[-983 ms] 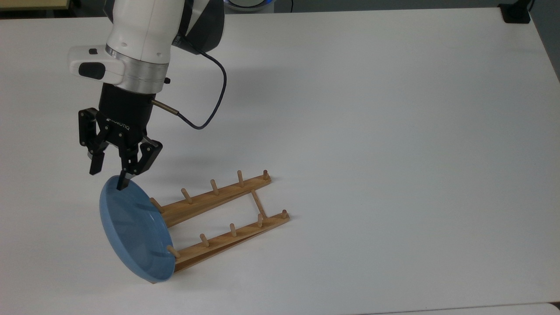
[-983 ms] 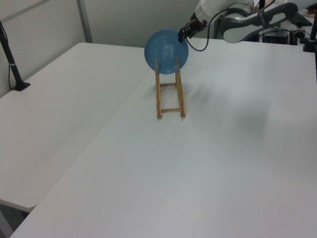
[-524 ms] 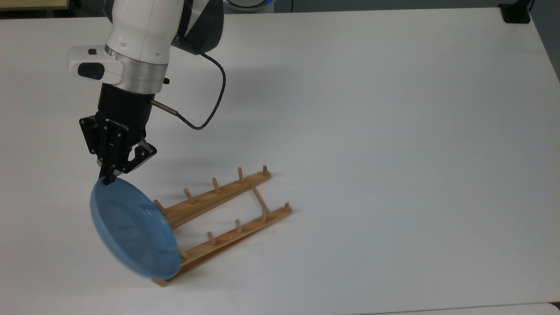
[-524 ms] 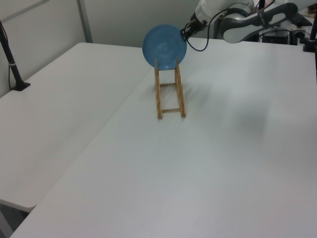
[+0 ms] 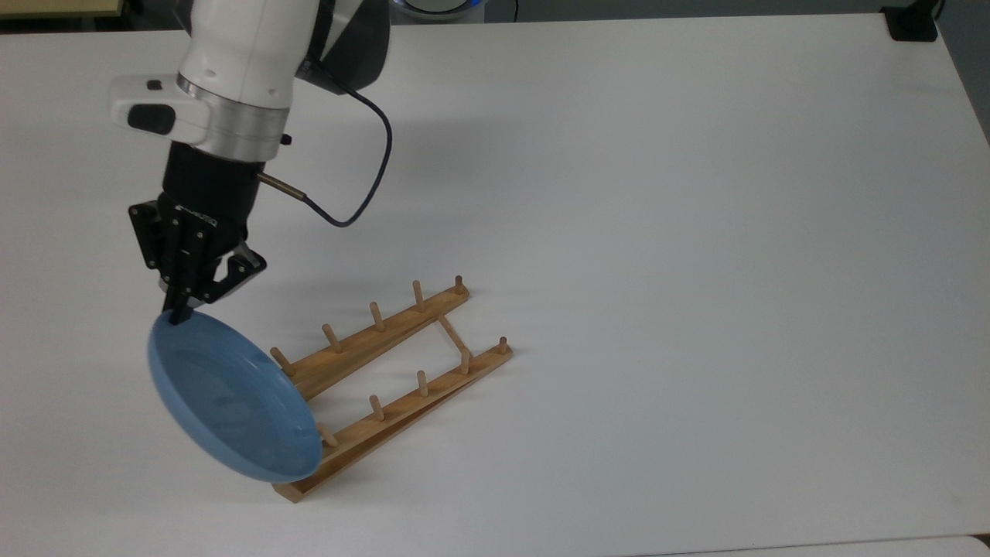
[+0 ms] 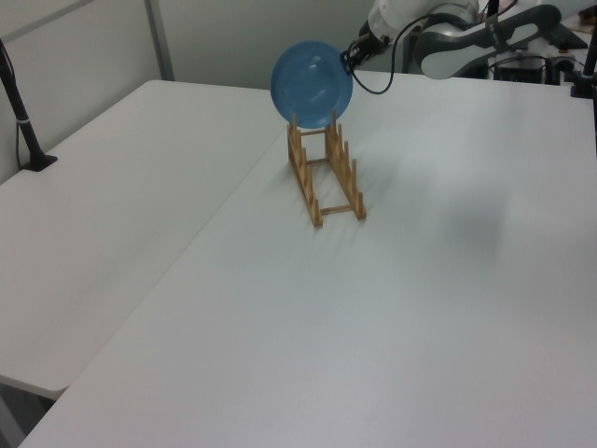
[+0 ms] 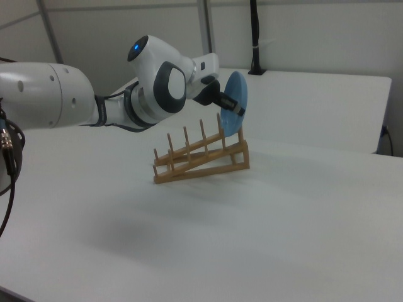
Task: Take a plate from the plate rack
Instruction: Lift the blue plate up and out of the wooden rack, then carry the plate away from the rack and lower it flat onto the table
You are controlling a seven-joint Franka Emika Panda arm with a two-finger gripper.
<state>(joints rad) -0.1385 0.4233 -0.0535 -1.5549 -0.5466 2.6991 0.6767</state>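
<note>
Light-blue plate (image 5: 232, 398) pinched at its rim by the gripper (image 5: 179, 313) — the plate rack (image 5: 387, 387) standing flat on the white table (image 5: 696, 232).

Blue plate (image 5: 228, 406) upright against rack (image 5: 387, 387)

The white Panda arm reaches down from the top view's upper left, its black gripper (image 5: 182, 309) tilted downward, fingers pinched together on the upper rim of the plate (image 5: 224, 394); a dark cable loops beside the wrist.
</note>
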